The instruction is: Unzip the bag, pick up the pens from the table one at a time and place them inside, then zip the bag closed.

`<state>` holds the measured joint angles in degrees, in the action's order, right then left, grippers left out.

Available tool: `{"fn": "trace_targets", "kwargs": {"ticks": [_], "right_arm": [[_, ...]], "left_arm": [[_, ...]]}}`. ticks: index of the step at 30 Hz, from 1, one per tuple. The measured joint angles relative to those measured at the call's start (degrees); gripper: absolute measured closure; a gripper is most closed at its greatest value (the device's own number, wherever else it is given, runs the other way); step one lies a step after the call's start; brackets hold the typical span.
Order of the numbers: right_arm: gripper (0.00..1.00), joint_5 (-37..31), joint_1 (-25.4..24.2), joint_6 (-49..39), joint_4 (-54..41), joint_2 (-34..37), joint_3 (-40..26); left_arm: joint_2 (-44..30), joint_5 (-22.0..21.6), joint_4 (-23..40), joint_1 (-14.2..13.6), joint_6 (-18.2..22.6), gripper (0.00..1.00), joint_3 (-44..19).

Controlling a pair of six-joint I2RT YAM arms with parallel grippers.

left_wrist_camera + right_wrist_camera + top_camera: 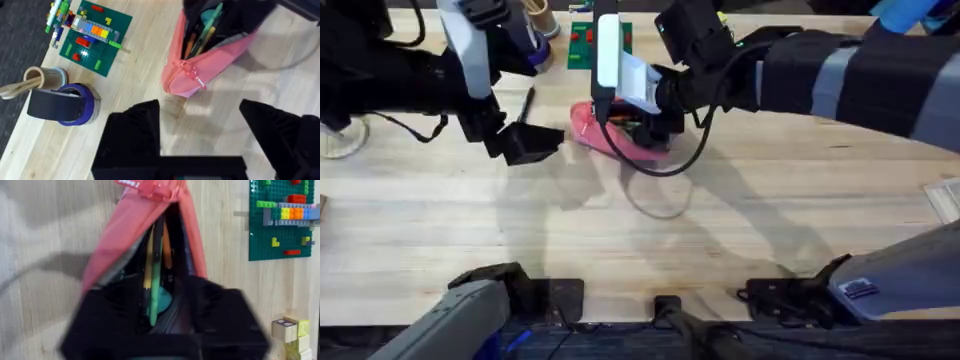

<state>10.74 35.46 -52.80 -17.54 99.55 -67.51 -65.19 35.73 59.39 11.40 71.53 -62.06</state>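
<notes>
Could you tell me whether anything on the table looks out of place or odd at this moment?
Nothing looks spilled or damaged. The bag lies unzipped on the table with pens standing inside its open mouth, and the right gripper is at that opening. One black pen still lies loose on the table beside the open left gripper.

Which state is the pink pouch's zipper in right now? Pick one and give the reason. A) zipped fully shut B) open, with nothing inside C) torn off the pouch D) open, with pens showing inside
D: in the right wrist view the pink pouch gapes open along its top and slim pens lie inside it; the left wrist view shows the same opening with pens in it.
</notes>
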Motion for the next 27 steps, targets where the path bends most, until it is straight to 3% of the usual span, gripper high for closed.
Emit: {"fn": "trace_targets", "kwargs": {"ticks": [3,4,11,18,23,27], "right_arm": [[0.063,-0.01,0.00,-0.07,0.08,0.02,0.00],[0.023,-0.02,0.00,-0.15,0.09,0.02,0.00],[0.005,-0.02,0.00,0.78,1.44,0.02,-0.04],[0.005,-0.04,-0.02,11.66,2.53,-3.47,-0.07],[0.005,0.02,-0.82,19.13,2.25,-9.75,-0.09],[0.005,0.00,-2.39,22.78,2.25,-13.32,-0.11]], "left_arm": [[0.00,0.00,0.00,0.00,0.00,0.007,0.00],[0.00,0.00,0.00,0.00,0.00,0.007,0.00],[0.00,0.00,0.00,0.00,0.00,0.008,0.00],[-0.01,-0.48,-0.04,0.00,0.00,0.008,0.00],[0.00,-4.78,-1.11,0.00,-0.76,0.008,0.00],[0.00,-9.87,-3.91,0.00,-4.80,0.008,0.00]]}}
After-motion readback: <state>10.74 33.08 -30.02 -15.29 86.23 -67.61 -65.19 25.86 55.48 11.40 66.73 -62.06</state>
